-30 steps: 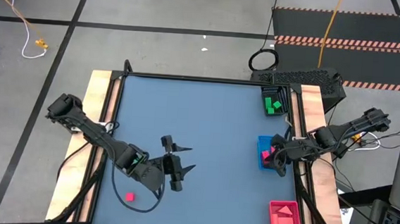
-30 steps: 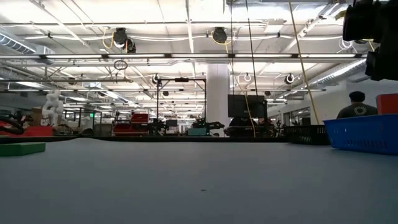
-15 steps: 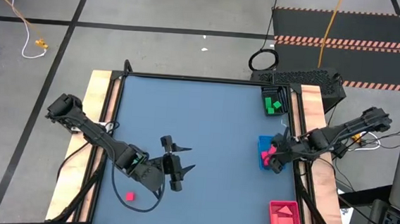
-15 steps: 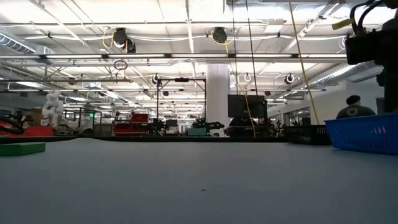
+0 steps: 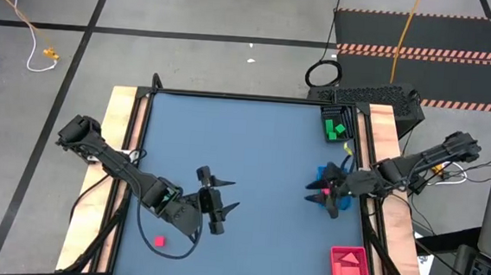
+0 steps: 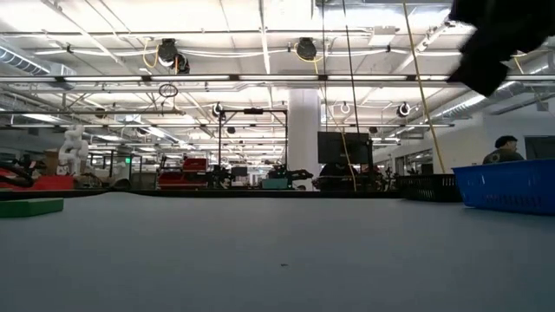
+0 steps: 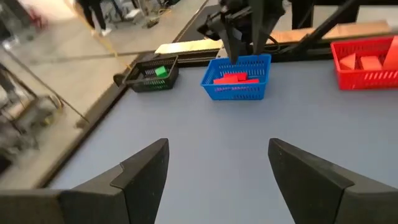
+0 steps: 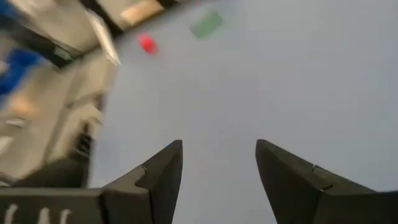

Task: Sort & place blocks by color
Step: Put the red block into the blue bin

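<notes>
The right gripper (image 5: 322, 197) hangs over the blue-grey table (image 5: 262, 147) beside the small blue plastic mesh basket (image 5: 323, 173) at the table's right edge, its two dark fingers (image 8: 163, 168) spread apart with nothing between them. The basket behind it holds flat red blocks (image 7: 231, 78), seen through the mesh from the left wrist view. Farther along the same edge, at the far corner, a black mesh basket (image 5: 336, 126) holds bright green blocks (image 5: 339, 129), and at the near corner a red mesh basket (image 5: 349, 270) holds salmon-pink blocks (image 5: 351, 268). The left gripper (image 5: 224, 196) waits over the near-left part of the table, pointing toward the baskets, its dark fingers (image 7: 144, 171) also held well apart and empty. Near it, close to the table's near-left edge, a single small red cube-like block (image 5: 159, 242) lies loose on the surface; it also shows far off in the right wrist view, beside a flat green block (image 8: 206, 23) that the low view shows lying on the table's left side. Beyond the table, in the room, a person (image 6: 501, 149) is seen in the low view just above the blue basket's rim.
</notes>
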You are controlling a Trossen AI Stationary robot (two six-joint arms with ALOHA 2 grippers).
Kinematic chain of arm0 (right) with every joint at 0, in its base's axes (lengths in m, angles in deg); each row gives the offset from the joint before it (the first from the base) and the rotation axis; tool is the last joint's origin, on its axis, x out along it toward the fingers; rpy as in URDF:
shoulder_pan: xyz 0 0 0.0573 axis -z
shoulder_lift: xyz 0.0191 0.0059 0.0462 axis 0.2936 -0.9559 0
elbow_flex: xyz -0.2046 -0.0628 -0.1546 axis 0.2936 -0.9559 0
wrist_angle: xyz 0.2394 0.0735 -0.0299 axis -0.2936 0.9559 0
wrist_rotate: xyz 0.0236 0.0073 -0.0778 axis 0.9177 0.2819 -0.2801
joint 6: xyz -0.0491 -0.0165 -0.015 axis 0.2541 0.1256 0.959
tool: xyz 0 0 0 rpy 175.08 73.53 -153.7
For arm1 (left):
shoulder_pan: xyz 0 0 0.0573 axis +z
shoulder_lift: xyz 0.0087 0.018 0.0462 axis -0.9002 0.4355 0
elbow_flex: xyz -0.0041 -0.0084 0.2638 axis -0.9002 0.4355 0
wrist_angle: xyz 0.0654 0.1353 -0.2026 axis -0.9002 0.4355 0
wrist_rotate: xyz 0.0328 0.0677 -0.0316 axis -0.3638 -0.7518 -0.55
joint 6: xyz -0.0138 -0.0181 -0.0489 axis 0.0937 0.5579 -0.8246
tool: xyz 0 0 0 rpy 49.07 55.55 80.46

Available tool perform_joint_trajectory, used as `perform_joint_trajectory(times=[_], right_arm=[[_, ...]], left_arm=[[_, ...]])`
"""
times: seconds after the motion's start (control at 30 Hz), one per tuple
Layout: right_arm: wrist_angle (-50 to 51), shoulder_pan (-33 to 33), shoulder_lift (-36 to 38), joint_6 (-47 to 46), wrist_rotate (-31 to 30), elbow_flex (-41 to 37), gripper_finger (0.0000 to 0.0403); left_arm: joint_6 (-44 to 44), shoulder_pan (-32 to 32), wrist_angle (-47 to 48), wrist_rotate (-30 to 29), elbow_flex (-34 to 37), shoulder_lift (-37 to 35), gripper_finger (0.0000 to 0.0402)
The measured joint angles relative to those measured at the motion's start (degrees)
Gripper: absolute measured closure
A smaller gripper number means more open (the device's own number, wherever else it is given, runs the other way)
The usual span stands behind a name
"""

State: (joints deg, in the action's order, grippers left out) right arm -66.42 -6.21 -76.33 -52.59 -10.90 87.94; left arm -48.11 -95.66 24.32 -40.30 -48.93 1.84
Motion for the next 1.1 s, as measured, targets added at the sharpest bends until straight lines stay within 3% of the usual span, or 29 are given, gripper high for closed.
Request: perform_joint_trajectory(times=[0.13, 0.33, 0.47, 0.6, 0.83, 1.1], right_arm=[[-21.3, 0.0, -0.7, 11.1, 0.1, -5.9, 0.0204], [-47.5, 0.0, -4.3, 21.0, 0.2, -16.0, 0.0204], [-59.3, 0.0, -8.0, 22.9, 0.1, -19.1, 0.0204], [-62.7, 0.0, -11.3, 26.0, 0.2, -18.3, 0.02], [-62.8, -0.1, -14.5, 28.6, 3.4, -14.9, 0.0171], [-65.5, -0.2, -17.7, 29.6, 6.3, -14.2, 0.0131]], left_arm=[[-11.4, 0.0, 3.5, 2.1, 0.0, -0.1, 0.0126], [-28.4, -0.7, 14.9, 15.0, 0.0, -0.8, 0.0126], [-45.0, -1.0, 27.2, 21.8, 0.0, -0.8, 0.0126], [-52.8, -1.6, 36.6, 30.0, 0.0, -0.8, 0.0126], [-47.3, -4.4, 37.3, 41.1, 0.0, -0.8, 0.0126], [-48.5, -11.1, 39.1, 46.1, 0.0, -0.8, 0.0126]])
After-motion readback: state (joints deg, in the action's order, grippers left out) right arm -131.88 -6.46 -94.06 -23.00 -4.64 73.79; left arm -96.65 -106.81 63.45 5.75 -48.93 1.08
